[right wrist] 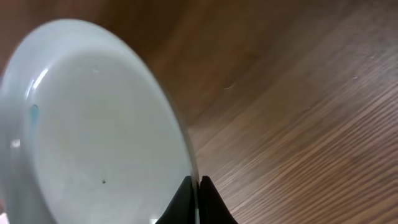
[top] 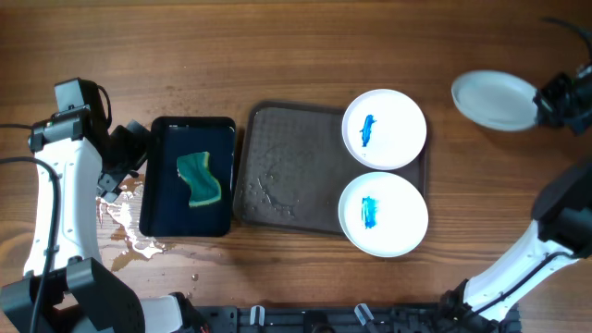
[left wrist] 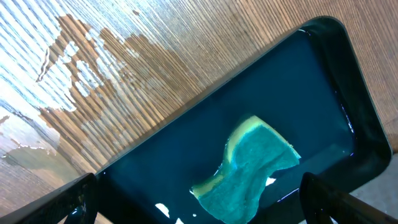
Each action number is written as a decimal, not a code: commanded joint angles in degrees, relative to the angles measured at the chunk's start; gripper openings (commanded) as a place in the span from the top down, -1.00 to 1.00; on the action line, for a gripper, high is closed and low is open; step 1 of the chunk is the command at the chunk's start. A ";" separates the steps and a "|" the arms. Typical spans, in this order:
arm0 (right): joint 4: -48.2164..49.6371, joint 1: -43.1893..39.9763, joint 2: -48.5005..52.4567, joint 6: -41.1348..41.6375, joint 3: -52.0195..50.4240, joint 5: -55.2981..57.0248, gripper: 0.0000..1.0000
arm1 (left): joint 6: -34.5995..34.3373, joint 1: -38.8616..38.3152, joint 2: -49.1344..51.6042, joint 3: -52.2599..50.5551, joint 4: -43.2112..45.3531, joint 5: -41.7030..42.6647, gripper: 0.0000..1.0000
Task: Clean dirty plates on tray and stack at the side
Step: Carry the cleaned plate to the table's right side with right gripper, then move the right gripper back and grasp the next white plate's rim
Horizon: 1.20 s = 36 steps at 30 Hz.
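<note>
Tray (top: 277,176): dark grey-brown, at the centre of the wooden surface (top: 305,46), with droplets on its bare left part. Two plates sit side by side on its right end, each lapping over the rim. The far plate (top: 387,129) and the near plate (top: 385,215) each carry a blue smear at the centre.

Third plate (top: 495,97): off the tray, at the far right of the surface, well apart from the other two. It is tilted. The right gripper (top: 546,100) holds it at its right side, jaws clamped together on the rim. In the right wrist view, the side facing the camera is white with a faint bluish trace close to one edge. Whether its lower edge touches the surface cannot be told.

Black tray (top: 166,203): glossy, just left of the tray and apart from it. A green sponge (top: 201,178) lies in it, curled at one edge.

Left gripper (top: 129,157): at the left rim of the black tray, jaws fully apart, holding nothing. In the left wrist view, both fingers (left wrist: 74,202) flank the sponge. Spilled water (top: 125,231) lies on the surface near and left of the black tray
</note>
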 commanded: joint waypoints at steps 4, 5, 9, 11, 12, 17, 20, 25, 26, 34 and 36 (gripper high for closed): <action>0.48 -7.54 6.47 -0.96 -1.84 0.46 0.50 | -0.55 -0.15 0.35 -0.50 -0.28 0.26 -1.00; 0.55 -7.63 6.60 -1.09 -1.84 0.15 0.15 | -0.55 -0.15 0.35 -0.50 -0.26 0.26 -1.00; 0.09 -6.84 6.32 -4.44 -1.75 -6.34 0.21 | -0.55 -0.15 0.35 -0.50 -0.24 0.26 -1.00; -0.11 -5.11 4.70 -6.54 -1.62 -9.97 0.25 | -0.55 -0.15 0.35 -0.50 -0.04 0.26 -1.00; 0.00 -3.63 3.06 -6.91 -1.62 -9.90 0.25 | -0.55 -0.15 0.35 -0.50 -0.02 0.26 -1.00; 0.00 8.20 -5.49 -9.90 -1.60 -8.57 0.17 | -0.55 -0.15 0.35 -0.50 -0.04 0.28 -1.00; -1.36 15.08 -5.46 -9.70 -3.48 -5.73 -0.15 | -0.55 -0.15 0.35 -0.50 -0.09 0.28 -1.00; 4.85 20.04 -5.40 -16.00 -14.27 -11.13 -0.12 | -0.55 -0.15 0.37 -0.50 -0.46 0.26 -1.00; 6.69 21.18 -5.38 -16.92 -16.26 -11.21 -0.10 | -0.55 -0.15 0.37 -0.50 -0.48 0.28 -1.00; 23.19 26.36 -5.35 -17.14 -29.73 -13.35 -0.01 | -0.55 -0.15 0.35 -0.50 -0.50 0.26 -1.00; 24.46 26.36 -5.35 -17.14 -30.05 -13.35 0.32 | -0.55 -0.15 0.35 -0.50 -0.57 0.26 -1.00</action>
